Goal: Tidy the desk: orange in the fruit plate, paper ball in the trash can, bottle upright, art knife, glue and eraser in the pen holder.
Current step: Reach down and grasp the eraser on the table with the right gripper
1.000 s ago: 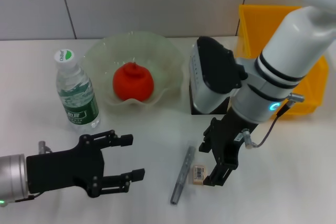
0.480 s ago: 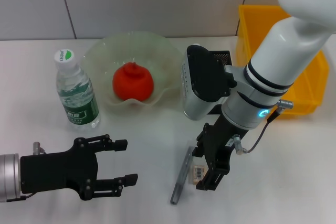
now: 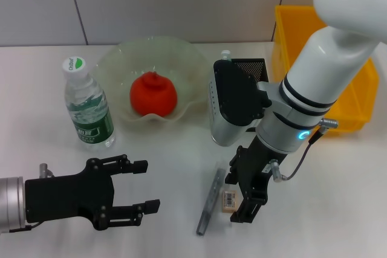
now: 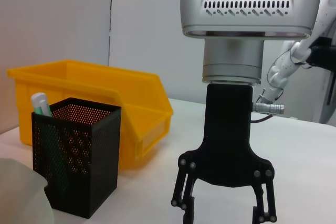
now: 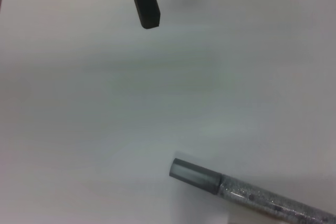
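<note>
Beige and small, the eraser (image 3: 230, 199) lies flat on the white counter (image 3: 338, 197), barcode label up, just beside the middle of the art knife (image 3: 210, 202) and well in front of the pen holder (image 3: 249, 66). It looks light, blocky and slightly grippy, so it should stay put between pads, but its low height leaves little to hold: the short sides, taken close to the counter, seem the best place. The right tool (image 3: 243, 196) hangs right at it with its fingers apart, one on either side as far as the head view shows; whether a pad already touches the block is hard to say from here.

The art knife is a slim grey stick, stiff and smooth, likely to roll or slip if nudged; a pinch near its middle would suit it later. Its capped end (image 5: 194, 174) shows in the right wrist view.

Farther out, the glue (image 4: 41, 104) already stands in the mesh holder, the orange (image 3: 153, 95) sits in the fruit plate (image 3: 115, 64), and the bottle (image 3: 88, 107) stands upright. The trash can (image 3: 296, 25) is behind the right arm. The left tool (image 3: 130, 194) hangs near the front edge, fingers spread, holding nothing.
</note>
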### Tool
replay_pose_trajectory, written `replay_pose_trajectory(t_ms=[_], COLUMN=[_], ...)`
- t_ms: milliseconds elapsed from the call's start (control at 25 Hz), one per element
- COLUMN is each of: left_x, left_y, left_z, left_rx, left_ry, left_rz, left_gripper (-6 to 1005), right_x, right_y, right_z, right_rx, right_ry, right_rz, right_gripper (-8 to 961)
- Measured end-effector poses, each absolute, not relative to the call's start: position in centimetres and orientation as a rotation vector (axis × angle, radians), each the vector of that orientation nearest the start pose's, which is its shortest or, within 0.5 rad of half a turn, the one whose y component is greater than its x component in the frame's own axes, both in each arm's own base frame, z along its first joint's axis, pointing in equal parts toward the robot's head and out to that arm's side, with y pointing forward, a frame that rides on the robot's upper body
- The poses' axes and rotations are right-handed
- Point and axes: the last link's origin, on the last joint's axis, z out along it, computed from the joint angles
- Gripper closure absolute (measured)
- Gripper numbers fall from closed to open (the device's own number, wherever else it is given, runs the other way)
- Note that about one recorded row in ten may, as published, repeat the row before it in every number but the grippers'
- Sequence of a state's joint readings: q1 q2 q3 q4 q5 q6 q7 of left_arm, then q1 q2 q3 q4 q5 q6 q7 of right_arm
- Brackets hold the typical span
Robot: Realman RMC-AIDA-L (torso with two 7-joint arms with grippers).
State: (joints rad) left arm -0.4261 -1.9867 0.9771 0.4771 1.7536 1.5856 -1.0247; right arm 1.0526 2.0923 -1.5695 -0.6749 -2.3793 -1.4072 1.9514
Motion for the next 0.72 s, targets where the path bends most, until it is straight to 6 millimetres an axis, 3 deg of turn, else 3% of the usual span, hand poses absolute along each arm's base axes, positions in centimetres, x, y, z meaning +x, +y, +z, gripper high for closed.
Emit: replay_pose_trajectory(t_ms=[720], left_x=[-29.12], left_y=[28.57], left_z=[-1.29], left_rx=[-2.809], left_ry=[-0.326], left_rz=[-0.73], left_gripper=[213], right_x=[13.46], right_y=[36.47], right_z=[-10.07], right_rx=[-3.137], right_ry=[0.01], right_rz=[-0.8], right_gripper=[153])
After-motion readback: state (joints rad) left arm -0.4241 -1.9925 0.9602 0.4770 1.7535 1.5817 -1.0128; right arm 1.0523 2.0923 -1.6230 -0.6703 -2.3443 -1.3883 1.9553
